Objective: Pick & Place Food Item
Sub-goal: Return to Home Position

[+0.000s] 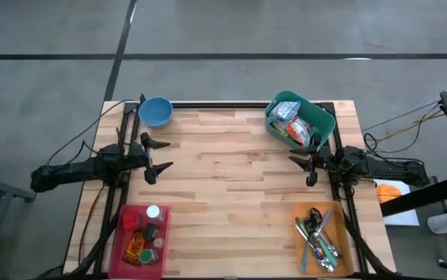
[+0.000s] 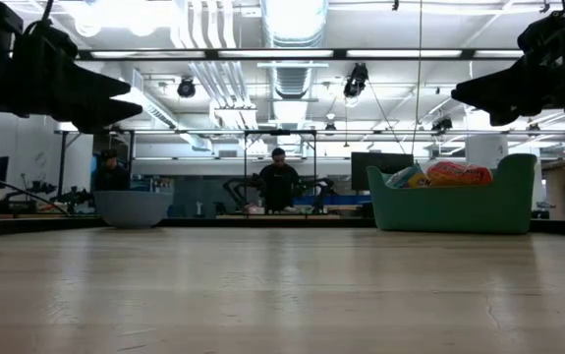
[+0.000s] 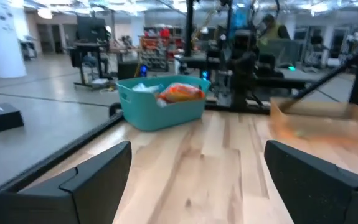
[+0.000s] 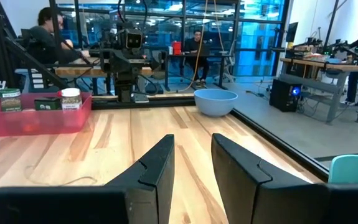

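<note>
ok so top-down view, left to right: left gripper sits at the left edge of the table, about mid-height in the frame. Its fingers are spread wide with nothing between them, and the left wrist cam shows the same wide gap. In the low view it hangs in the upper left corner, up off the wood

Below it, lower left of the frame, is the red bin with a few jars inside. Above the gripper, near the table's top left corner, is the blue bowl, close to the gripper but not touching

Further right, the teal bin sits at the upper right, turned at an angle and stuffed with food packs. Right under it in the frame is the right gripper, near the bin's lower corner but apart from it. Its fingers are parted by a narrow slot and it's holding nothing. The low view has it raised in the upper right corner

Lower right is the orange bin, and the spoons lie piled inside with other cutlery, well below the right gripper

Only bare wood shows between the two grippers. Cables run along both side edges of the table by the arms. In the low view a couple of people sit at desks in the room beyond the far edge
</note>
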You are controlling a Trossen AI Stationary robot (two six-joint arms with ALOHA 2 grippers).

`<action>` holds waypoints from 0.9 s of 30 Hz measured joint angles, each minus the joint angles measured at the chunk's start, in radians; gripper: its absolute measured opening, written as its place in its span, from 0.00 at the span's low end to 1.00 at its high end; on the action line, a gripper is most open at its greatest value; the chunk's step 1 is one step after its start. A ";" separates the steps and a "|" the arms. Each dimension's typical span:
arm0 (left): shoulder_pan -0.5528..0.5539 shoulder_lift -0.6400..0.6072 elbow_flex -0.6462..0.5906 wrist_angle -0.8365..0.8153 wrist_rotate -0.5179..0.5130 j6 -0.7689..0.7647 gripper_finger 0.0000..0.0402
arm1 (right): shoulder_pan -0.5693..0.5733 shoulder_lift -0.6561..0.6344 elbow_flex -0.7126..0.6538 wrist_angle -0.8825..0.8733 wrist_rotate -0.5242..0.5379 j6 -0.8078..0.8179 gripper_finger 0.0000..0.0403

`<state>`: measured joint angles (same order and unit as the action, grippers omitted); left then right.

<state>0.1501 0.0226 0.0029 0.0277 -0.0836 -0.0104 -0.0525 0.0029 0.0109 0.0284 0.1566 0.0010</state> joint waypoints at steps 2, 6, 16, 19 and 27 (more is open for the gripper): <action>0.000 0.008 0.000 -0.002 0.017 -0.004 0.93 | 0.000 -0.001 0.000 -0.001 -0.001 0.000 0.26; 0.000 0.004 0.000 -0.002 0.017 -0.003 0.93 | 0.000 0.001 0.000 0.000 0.000 0.000 0.26; 0.000 0.007 -0.001 -0.002 0.017 0.001 0.93 | 0.000 0.000 0.000 0.000 0.000 -0.003 0.26; 0.000 0.007 -0.001 -0.002 0.017 0.001 0.93 | 0.000 0.000 0.000 0.000 0.000 -0.003 0.26; 0.000 0.007 -0.001 -0.003 0.017 0.001 0.93 | 0.000 0.000 0.000 0.000 0.000 0.034 0.26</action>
<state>0.1501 0.0299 0.0017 0.0252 -0.0666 -0.0097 -0.0528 0.0029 0.0113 0.0280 0.1562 0.0352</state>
